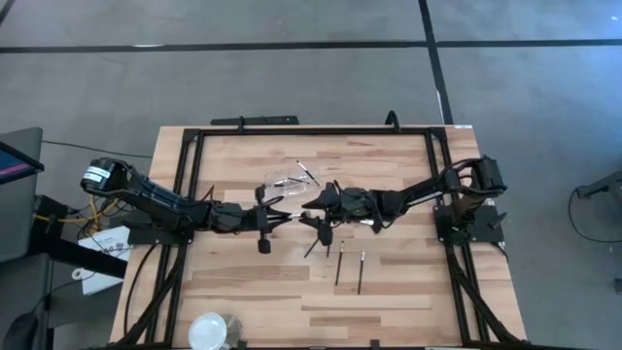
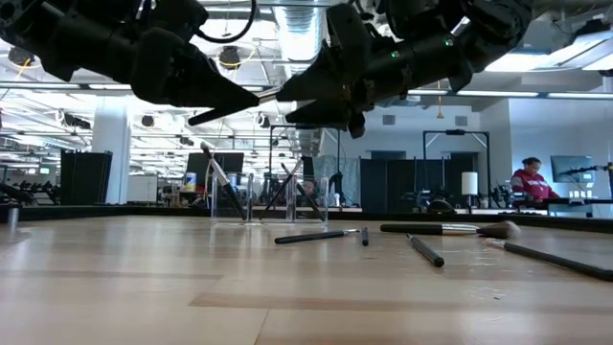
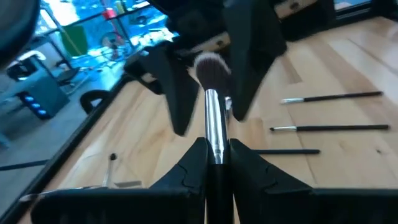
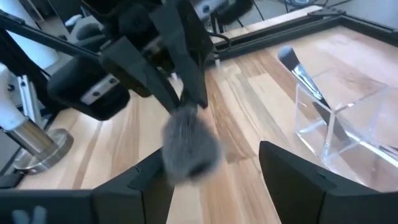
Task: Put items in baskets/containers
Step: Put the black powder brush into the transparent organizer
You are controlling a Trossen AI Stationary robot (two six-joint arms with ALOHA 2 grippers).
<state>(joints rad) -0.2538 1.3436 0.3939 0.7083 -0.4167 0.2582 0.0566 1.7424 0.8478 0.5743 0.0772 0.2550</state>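
My left gripper (image 1: 285,216) (image 3: 216,158) is shut on a makeup brush (image 3: 213,118) with a silver ferrule and a fluffy grey head (image 4: 189,142), held above the table's middle. My right gripper (image 1: 309,209) (image 4: 211,180) faces it, open, one finger on each side of the brush head; whether they touch it I cannot tell. The clear container (image 1: 290,180) (image 4: 348,124) stands just beyond them toward the far edge, with several brushes leaning inside. Other brushes (image 1: 340,262) (image 3: 329,128) lie flat on the wood. My left gripper pinches the brush between its two fingers (image 3: 245,165) just behind the silver ferrule (image 3: 216,146); the handle shows between them. The fingers lie along the brush, about level, pointing toward the table's right. The brush is lifted clear, its head sticking out toward my right gripper.
A round white and clear object (image 1: 214,331) sits at the near edge, left of centre. Several loose brushes (image 2: 445,229) lie near-right of the grippers. A black frame (image 1: 292,131) runs round the table. A person (image 2: 532,180) sits far back in the room.
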